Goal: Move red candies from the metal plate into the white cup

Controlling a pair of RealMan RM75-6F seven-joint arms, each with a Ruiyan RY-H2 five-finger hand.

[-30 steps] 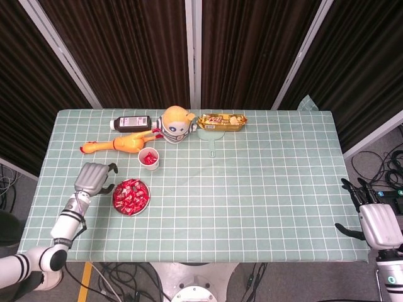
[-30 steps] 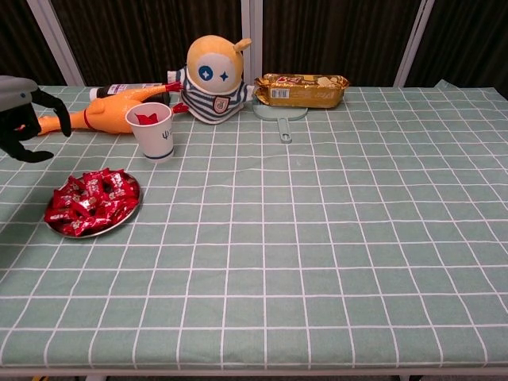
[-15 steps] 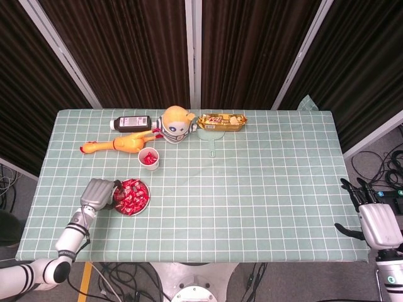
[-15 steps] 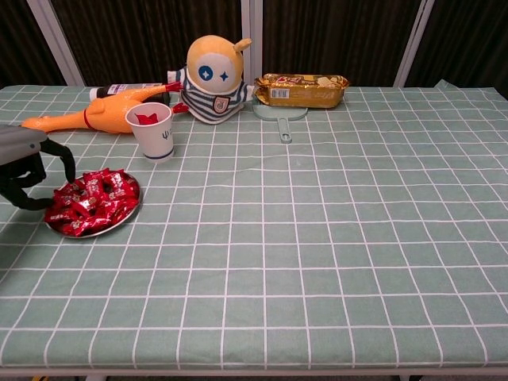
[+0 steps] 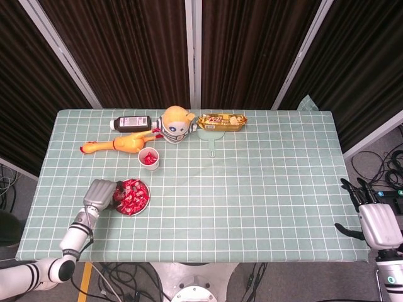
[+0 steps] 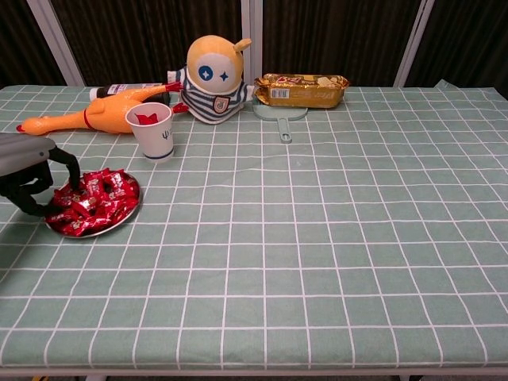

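Red candies (image 6: pixel 94 202) fill the metal plate (image 6: pixel 127 222) just before the white cup (image 6: pixel 153 131). Left hand (image 6: pixel 28 178) dips curled fingers into the candies; whether it grips one, I cannot tell. Right hand (image 5: pixel 376 220) hangs far off, fingers apart.

Left hand (image 6: pixel 28 171) cropped at chest-view edge; contact between fingers (image 6: pixel 70 178) and candies (image 6: pixel 99 198) unclear.

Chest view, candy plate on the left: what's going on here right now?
The left hand is down at the metal plate, fingers reaching into the red candies; whether it grips one yet is unclear. The white cup stands behind the plate with something red already inside. The right hand hangs off the table's right edge, holding nothing.
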